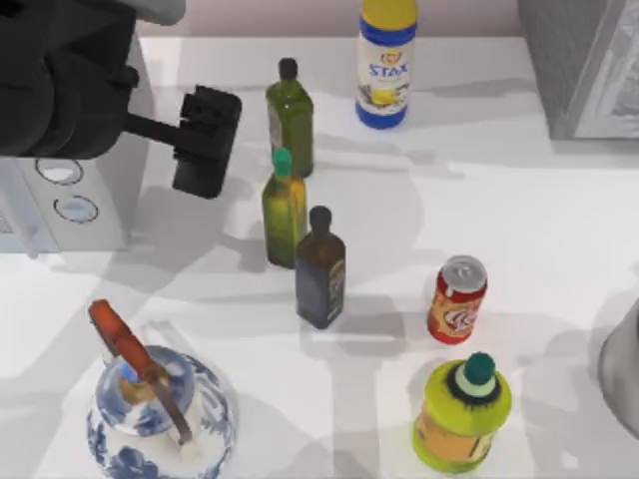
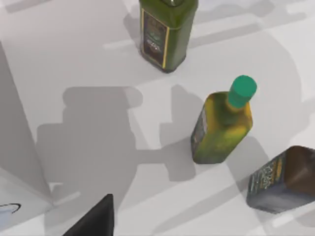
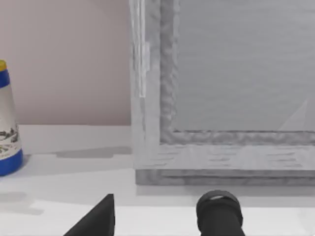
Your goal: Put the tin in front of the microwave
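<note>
The tin (image 1: 457,299), a small red can with a silver top, stands upright at the front right of the table. The microwave (image 1: 70,195), light grey with two round white dials, sits at the left edge. My left gripper (image 1: 205,140) hangs above the table just right of the microwave and left of the green bottles, far from the tin. A black part of it (image 2: 93,221) shows in the left wrist view. A black part of my right gripper (image 3: 93,221) shows in the right wrist view, facing the speckled grey box (image 3: 221,98).
Two olive-green bottles (image 1: 290,115) (image 1: 284,205) and a dark bottle (image 1: 320,269) stand mid-table. A white-blue bottle (image 1: 384,65) is at the back, a yellow-green jar (image 1: 461,414) in front of the tin, a blue-white teapot (image 1: 160,409) front left, and the grey box (image 1: 584,60) back right.
</note>
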Robot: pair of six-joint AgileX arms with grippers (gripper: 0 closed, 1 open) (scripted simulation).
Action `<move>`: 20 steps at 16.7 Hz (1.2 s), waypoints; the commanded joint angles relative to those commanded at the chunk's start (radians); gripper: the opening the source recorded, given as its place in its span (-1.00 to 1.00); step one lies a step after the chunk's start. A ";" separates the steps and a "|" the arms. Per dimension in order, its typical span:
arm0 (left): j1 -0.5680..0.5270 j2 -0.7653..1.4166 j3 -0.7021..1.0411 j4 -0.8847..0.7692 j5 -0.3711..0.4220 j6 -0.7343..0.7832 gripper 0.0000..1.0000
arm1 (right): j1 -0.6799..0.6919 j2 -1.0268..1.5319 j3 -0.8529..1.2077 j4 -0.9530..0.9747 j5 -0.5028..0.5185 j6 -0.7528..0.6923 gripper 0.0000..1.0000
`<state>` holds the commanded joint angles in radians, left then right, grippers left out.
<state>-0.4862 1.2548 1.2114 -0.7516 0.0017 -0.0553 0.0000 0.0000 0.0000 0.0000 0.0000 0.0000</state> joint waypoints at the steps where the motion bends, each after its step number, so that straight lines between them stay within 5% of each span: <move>1: -0.036 0.131 0.110 -0.067 0.003 -0.006 1.00 | 0.000 0.000 0.000 0.000 0.000 0.000 1.00; 6: -0.205 0.698 0.623 -0.355 0.015 -0.030 1.00 | 0.000 0.000 0.000 0.000 0.000 0.000 1.00; 11: -0.360 1.035 1.007 -0.570 0.009 -0.045 1.00 | 0.000 0.000 0.000 0.000 0.000 0.000 1.00; 20: -0.439 1.189 1.181 -0.667 -0.008 -0.051 1.00 | 0.000 0.000 0.000 0.000 0.000 0.000 1.00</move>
<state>-0.9255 2.4437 2.3925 -1.4188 -0.0065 -0.1061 0.0000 0.0000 0.0000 0.0000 0.0000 0.0000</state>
